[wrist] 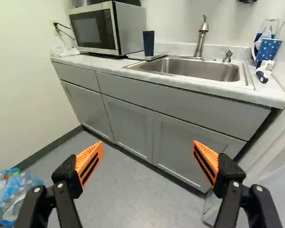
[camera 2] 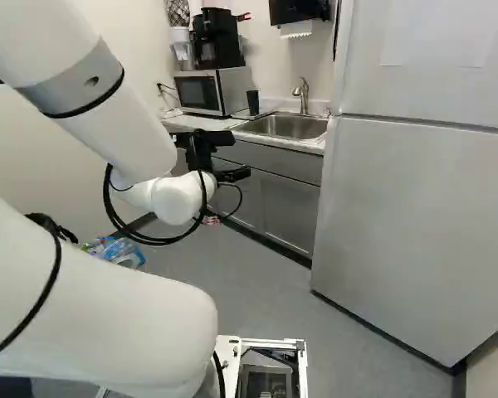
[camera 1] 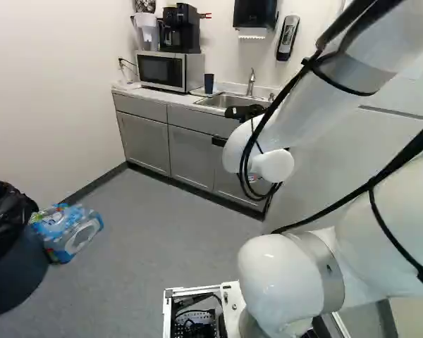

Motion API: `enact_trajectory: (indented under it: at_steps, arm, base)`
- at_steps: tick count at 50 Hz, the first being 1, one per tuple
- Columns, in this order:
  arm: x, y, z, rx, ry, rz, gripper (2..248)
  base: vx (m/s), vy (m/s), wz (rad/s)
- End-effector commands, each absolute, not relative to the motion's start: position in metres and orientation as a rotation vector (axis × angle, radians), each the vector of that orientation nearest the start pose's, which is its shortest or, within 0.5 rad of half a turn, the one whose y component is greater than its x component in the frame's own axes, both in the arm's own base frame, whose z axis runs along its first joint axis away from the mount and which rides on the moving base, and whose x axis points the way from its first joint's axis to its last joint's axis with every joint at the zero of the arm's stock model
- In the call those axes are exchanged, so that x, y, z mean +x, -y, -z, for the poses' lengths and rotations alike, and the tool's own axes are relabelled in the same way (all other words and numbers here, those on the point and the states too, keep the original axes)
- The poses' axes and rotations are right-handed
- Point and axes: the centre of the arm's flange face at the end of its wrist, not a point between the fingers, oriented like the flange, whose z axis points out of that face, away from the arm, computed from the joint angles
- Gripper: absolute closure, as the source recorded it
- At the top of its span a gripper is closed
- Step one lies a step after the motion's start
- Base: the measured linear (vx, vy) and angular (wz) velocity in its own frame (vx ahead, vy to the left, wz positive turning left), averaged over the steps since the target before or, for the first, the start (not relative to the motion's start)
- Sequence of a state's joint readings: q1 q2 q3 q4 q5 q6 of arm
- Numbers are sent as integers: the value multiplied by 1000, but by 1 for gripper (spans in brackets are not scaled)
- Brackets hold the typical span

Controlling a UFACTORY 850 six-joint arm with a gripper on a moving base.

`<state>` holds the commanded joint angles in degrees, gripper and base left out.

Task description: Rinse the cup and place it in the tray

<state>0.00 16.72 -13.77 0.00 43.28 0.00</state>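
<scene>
No writing or number can be read. The clear plastic-wrapped pack of bottles with blue, white and red markings (camera 1: 67, 231) on the grey floor (camera 1: 151, 232) bears print too small to make out. On the tall pale grey refrigerator (camera 2: 398, 215), pale rectangular sheets (camera 2: 436, 37) show no legible words. Markings on the upright white-and-dark wall device (camera 1: 287, 37) are likewise too small.

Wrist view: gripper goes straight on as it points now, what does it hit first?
Probably the gray cabinet front below the sink; depth ahead of the gripper is hard to judge.
</scene>
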Motion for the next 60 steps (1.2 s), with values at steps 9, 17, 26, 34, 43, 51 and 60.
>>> enact_trajectory:
  at_steps: [9,17,26,34,43,51,60]
  arm:
    - [325,0,-429,-2510,0,1889,3]
    - [331,0,-436,-2504,0,1897,3]
    - [337,0,-445,-2493,0,1912,3]
    - [342,0,-454,-2475,0,1935,3]
    - [349,0,-463,-2458,0,1957,3]
    - [354,0,-470,-2453,0,1962,3]
    - [360,0,-478,-2456,0,1959,3]
  base:
    - [0,0,0]
    - [0,0,0]
    - [0,0,0]
    - [0,0,0]
    - [0,0,0]
    - [0,0,0]
    - [0,0,0]
